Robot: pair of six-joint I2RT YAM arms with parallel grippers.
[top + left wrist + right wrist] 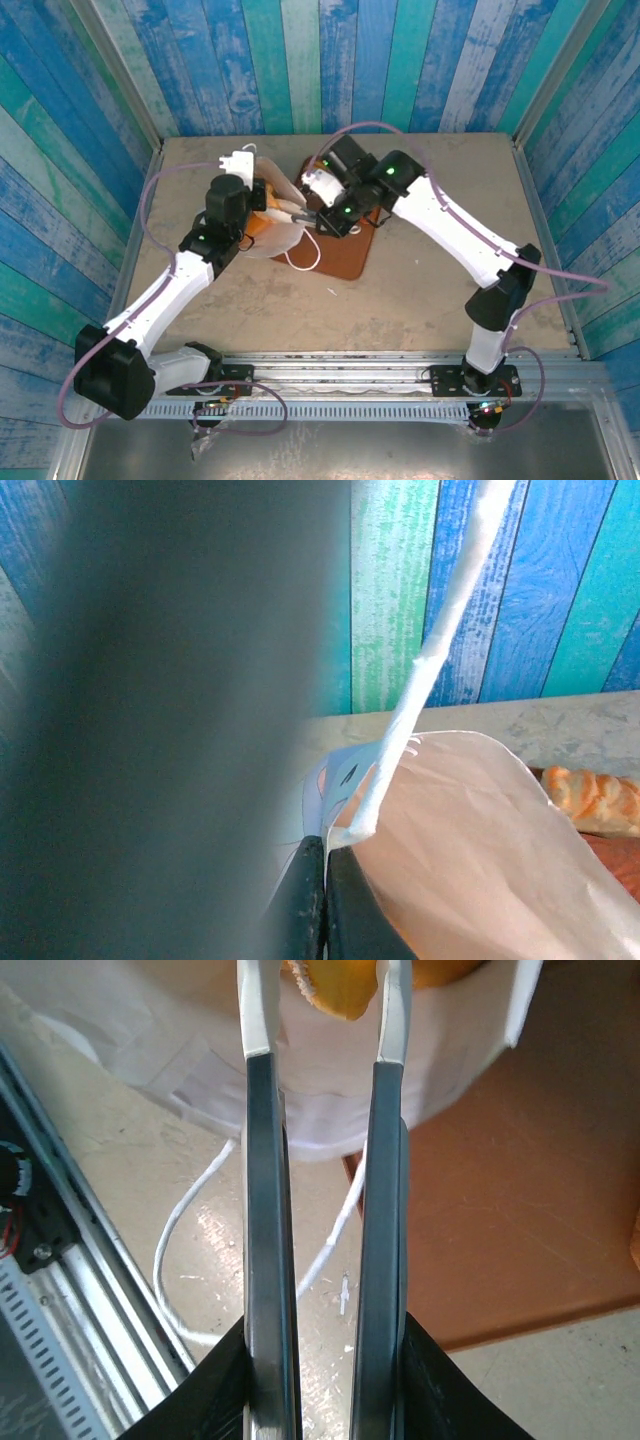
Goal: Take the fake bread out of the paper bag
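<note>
The bag (290, 240) lies tilted on the table (440, 290), its mouth turned towards the right arm and its lower edge over the near left corner of the brown tray (350, 255). It is plain white paper, slightly creased, with a pale printed figure showing on one panel in the left wrist view. One white cord (190, 1260) loops loose on the table beside the tray; another runs taut and straight up past the left wrist camera.

The left gripper (322, 885) has its jaws pressed together on the bag's rim, pinching the paper where that taut cord is fixed.

The right gripper (328, 990) reaches into the bag's mouth. Its jaws stand narrow, and a piece of bread (340, 995) sits between the white fingertips, touching both. What shows of it is golden-orange with a paler, rough torn-looking edge. More orange shows inside the bag from above, under the left gripper.

In the left wrist view a tan, glossy loaf (592, 798) with ridges across its top lies just beyond the bag's rim, over the tray.
</note>
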